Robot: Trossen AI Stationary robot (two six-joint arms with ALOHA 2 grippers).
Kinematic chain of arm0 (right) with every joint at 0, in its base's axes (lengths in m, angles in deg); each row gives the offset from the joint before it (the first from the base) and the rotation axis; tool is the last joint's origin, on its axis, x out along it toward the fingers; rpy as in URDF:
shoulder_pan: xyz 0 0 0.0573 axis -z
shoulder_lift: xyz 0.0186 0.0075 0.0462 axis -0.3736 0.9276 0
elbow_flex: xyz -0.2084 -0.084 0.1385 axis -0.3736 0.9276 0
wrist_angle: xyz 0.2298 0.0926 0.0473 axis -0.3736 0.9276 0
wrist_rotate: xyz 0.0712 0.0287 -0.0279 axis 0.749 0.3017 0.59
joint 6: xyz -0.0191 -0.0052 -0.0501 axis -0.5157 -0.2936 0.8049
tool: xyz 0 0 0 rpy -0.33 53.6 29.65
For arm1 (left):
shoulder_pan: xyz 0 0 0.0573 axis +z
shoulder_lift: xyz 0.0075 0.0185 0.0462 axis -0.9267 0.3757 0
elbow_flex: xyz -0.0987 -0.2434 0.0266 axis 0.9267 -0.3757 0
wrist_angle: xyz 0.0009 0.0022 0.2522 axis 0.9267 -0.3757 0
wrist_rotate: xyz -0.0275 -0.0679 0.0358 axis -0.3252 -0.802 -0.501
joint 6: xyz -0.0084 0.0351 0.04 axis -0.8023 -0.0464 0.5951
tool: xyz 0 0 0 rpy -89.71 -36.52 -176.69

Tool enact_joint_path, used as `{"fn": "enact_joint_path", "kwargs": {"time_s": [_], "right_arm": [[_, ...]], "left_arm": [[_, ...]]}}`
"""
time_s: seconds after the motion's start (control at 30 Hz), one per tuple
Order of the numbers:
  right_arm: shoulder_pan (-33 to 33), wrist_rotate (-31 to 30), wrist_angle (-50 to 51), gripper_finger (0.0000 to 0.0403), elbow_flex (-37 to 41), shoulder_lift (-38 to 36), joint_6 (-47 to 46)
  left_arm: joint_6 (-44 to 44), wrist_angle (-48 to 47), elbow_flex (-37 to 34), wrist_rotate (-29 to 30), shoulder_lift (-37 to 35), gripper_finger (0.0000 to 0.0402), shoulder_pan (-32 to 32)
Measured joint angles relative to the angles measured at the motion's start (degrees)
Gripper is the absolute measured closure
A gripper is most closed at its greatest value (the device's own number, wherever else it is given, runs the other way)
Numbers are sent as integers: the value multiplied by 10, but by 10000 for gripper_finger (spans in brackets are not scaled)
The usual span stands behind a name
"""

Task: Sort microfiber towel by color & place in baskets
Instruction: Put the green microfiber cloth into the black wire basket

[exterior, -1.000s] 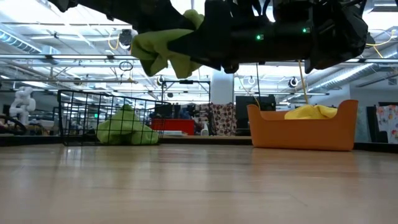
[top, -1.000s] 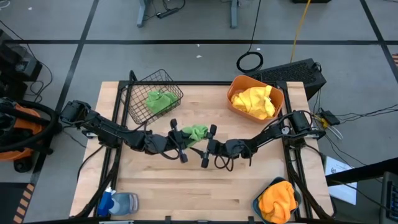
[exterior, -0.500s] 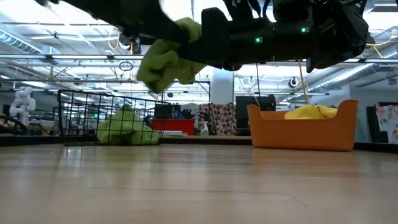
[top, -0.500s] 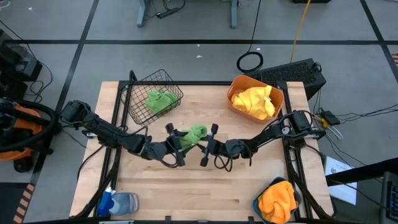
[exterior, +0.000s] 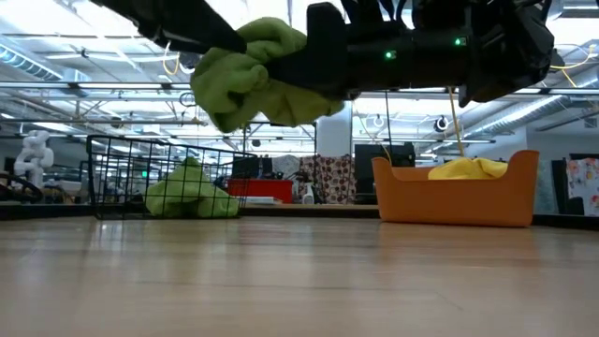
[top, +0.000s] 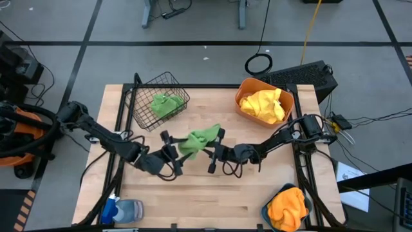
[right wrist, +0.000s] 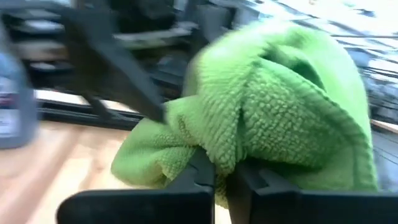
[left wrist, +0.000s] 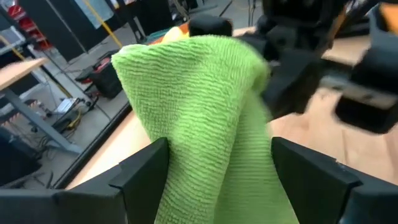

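Towel point(top: 198, 140) hangs crumpled from right end effector point(top: 214, 151).

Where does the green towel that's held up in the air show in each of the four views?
High view: held green towel at table centre, between the two grippers.
Low view: upper left of centre, hanging above the tabletop.
Left wrist view: fills the middle, between that arm's open fingers.
Right wrist view: centre and right, pinched by the right gripper.
Shared landmark: the wire basket, with another green towel in it.

Left end effector point(top: 168, 153) gapes wide at mid-table, facing the right end effector point(top: 215, 151), pinched closed.
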State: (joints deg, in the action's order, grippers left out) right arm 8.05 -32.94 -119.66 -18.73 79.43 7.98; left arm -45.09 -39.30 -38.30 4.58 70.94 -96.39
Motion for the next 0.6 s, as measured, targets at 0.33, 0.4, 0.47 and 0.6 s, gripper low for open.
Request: {"fn": "enact_joint_path", "kwargs": {"time_s": [0.33,0.4,0.47,0.6], "right_arm": [[1,94,4,397,0,0,1],[1,96,0,397,0,0,1],[1,103,0,397,0,0,1],[1,107,0,395,0,-1,-1]], "left_arm": [[-15,-2,0,-66,15,112,3],[-21,9,0,-77,27,112,3],[-16,10,0,-79,35,112,4],[-5,7,0,-78,43,121,8]]}}
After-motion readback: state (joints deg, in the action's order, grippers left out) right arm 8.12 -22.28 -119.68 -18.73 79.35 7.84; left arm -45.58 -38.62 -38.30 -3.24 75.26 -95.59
